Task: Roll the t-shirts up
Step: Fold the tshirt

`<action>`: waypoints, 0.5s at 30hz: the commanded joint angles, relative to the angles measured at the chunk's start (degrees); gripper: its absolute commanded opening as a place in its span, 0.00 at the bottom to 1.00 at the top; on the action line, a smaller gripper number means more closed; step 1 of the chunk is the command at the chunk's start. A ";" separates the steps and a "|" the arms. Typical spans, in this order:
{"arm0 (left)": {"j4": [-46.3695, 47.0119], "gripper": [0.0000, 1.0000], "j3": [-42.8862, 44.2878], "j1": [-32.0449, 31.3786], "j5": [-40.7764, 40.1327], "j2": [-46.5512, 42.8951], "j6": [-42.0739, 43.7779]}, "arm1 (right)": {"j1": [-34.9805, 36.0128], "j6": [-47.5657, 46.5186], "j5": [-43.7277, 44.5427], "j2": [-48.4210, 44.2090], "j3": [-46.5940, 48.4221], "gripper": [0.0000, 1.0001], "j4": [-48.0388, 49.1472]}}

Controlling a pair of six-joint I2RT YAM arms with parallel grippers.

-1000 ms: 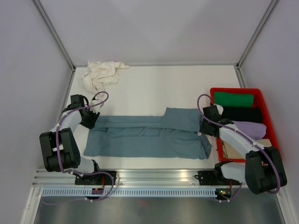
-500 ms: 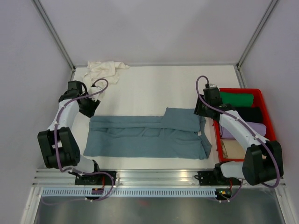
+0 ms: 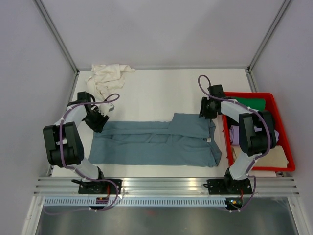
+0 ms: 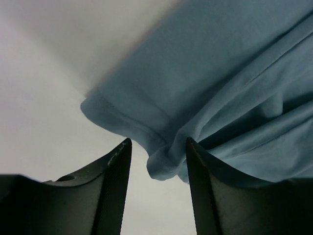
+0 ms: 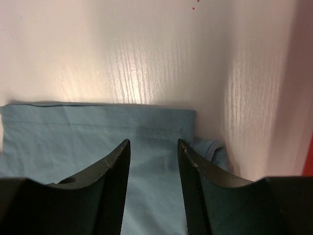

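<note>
Top view: blue tee point(image 3: 156, 142) lies mid-table, folded into a long band running 9 to 3 o'clock. White tee point(image 3: 105, 78) is crumpled at 11 o'clock, well apart from it. Red bin point(image 3: 244, 94) at 3 o'clock holds folded garments. Left gripper point(image 3: 99, 122) sits at the band's far corner at 9 o'clock, right gripper point(image 3: 208, 110) at the far corner at 3.

Left wrist view: left gripper point(image 4: 158, 143) has its jaws moderately apart. A rolled hem corner of the blue tee point(image 4: 220, 88) pokes between the tips, and nothing is pinched.

Right wrist view: right gripper point(image 5: 153, 142) is parted about as wide and holds nothing. It hangs over the stitched hem point(image 5: 98, 128), with bare table point(image 5: 122, 49) at 12 o'clock.

Handling, as judged: light, limp cotton that will sag and bunch, not slippery or fragile. Best taken at the hem corners, through all layers.
</note>
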 commanded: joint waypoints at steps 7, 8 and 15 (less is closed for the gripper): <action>-1.62 0.40 -0.27 0.07 4.20 0.00 4.66 | -0.87 -3.05 0.65 2.26 3.28 0.48 1.79; -1.71 0.38 -0.27 0.07 4.55 -0.27 4.83 | -0.87 -3.40 1.09 1.91 3.63 0.48 1.61; -1.62 0.29 -0.53 0.07 5.35 -2.20 5.01 | -1.57 -3.49 5.40 2.95 5.57 0.51 1.00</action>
